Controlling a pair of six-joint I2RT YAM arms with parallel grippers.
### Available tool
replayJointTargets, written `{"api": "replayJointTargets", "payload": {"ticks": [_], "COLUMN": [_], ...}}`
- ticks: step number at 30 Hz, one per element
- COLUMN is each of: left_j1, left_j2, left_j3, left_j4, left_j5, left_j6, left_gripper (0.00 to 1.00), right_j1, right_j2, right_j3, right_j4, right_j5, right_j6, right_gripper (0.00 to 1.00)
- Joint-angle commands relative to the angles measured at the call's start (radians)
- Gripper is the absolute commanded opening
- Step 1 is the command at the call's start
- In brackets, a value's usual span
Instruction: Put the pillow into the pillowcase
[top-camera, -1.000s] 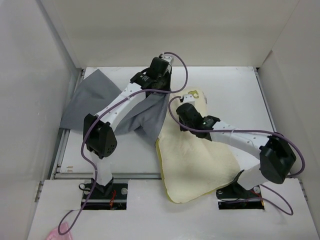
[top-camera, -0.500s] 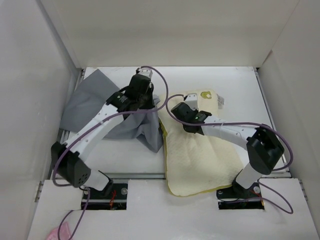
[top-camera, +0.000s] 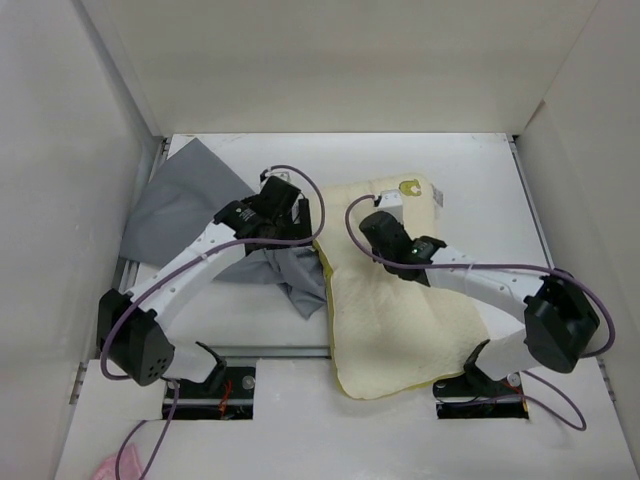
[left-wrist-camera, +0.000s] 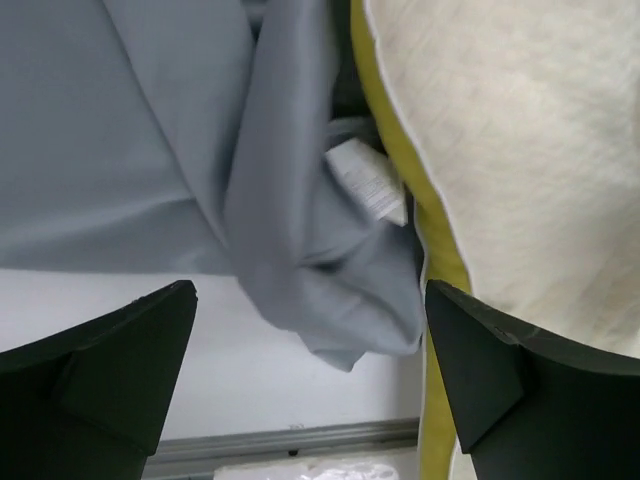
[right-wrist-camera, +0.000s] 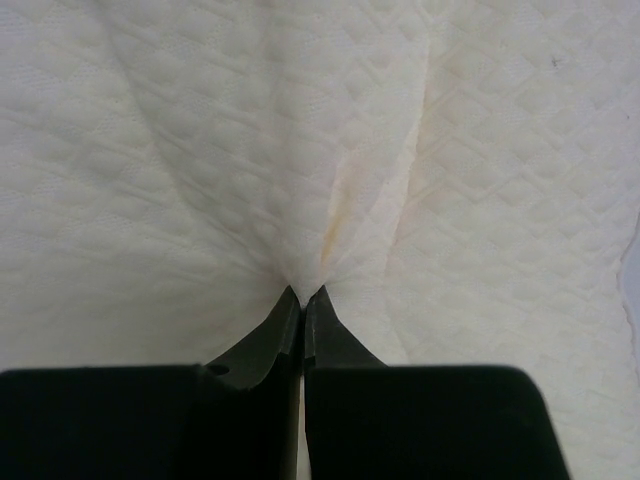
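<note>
Left claw (left-wrist-camera: 310, 288) newly opened above pillowcase (left-wrist-camera: 120, 130), white tag (left-wrist-camera: 368, 185) unreadable, pillow (left-wrist-camera: 520, 150) alongside

Bright even light, soft shadows, wrist views slightly blurred

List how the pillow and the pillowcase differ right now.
The pillow is cream, quilted, yellow-edged; the pillowcase is plain grey. The pillow lies spread flat; the pillowcase is crumpled and folded. The right pincer pinches the pillow; the left pincer is open over the pillowcase. Both lie side by side on the table.
</note>
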Motion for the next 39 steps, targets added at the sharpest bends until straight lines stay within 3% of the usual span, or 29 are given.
{"api": "replayJointTargets", "payload": {"ticks": [1, 4, 8, 13, 19, 21, 23, 24, 26, 31, 39], "left_j1": [-0.006, -0.006, 0.003, 0.014, 0.026, 0.026, 0.026, 0.026, 0.026, 0.036, 0.072], "left_j2": [0.058, 0.191, 0.331, 0.264, 0.276, 0.34, 0.393, 0.414, 0.459, 0.459, 0.45], "left_j3": [0.093, 0.213, 0.307, 0.108, 0.029, 0.047, 0.112, 0.136, 0.193, 0.354, 0.584], "left_j4": [0.079, 0.11, 0.015, 0.08, 0.133, 0.143, 0.153, 0.143, 0.115, 0.106, 0.034], "left_j5": [-0.048, -0.036, -0.094, -0.062, -0.066, -0.066, -0.066, -0.083, -0.115, -0.2, -0.252], "left_j6": [0.05, 0.114, 0.096, 0.075, 0.084, 0.096, 0.105, 0.105, 0.092, 0.116, 0.233], "left_gripper": [1.0, 1.0, 1.0, 0.99, 0.97, 0.84, 0.62, 0.29, 0.02, 0.0, 0.0], "right_j1": [0.019, 0.019, 0.019, 0.019, -0.076, -0.086, -0.086, -0.086, -0.086, -0.075, 0.0], "right_j2": [-0.06, -0.06, -0.033, 0.039, -0.011, -0.093, -0.155, -0.226, -0.3, -0.443, -0.378], "right_j3": [-0.008, -0.018, 0.004, 0.055, 0.039, 0.005, -0.031, -0.043, -0.084, -0.129, -0.129], "right_j4": [0.078, 0.078, 0.031, -0.121, -0.305, -0.305, -0.305, -0.273, -0.224, -0.143, -0.153], "right_j5": [0.006, 0.006, 0.061, 0.152, 0.186, 0.186, 0.154, 0.114, 0.014, -0.077, -0.08], "right_j6": [-0.061, -0.061, -0.042, 0.052, 0.206, 0.206, 0.191, 0.116, 0.064, -0.028, -0.015], "right_gripper": [0.0, 0.0, 0.0, 0.0, 0.0, 0.0, 0.0, 0.0, 0.0, 0.0, 0.0]}}
